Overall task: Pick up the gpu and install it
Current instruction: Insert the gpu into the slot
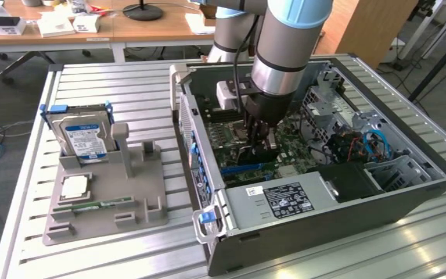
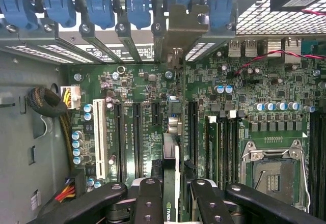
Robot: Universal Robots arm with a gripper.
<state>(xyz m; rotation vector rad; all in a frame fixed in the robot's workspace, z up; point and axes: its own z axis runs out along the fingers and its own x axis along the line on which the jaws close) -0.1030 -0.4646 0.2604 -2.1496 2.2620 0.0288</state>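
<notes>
the pincer (image 2: 172, 197) was clamped on the gpu (image 2: 171, 147), which hung edge-on just above the motherboard (image 2: 239, 96), between its long black slots (image 2: 137, 137). a slight tilt could have jammed the card beside a slot, or its far end could have snagged at the blue latches (image 2: 99, 10).

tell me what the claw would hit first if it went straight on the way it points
The gpu clamped edge-on in the claw leads, so it would probably meet the green motherboard first, among the black expansion slots. Which slot is unclear, since the gpu hides it.
</notes>
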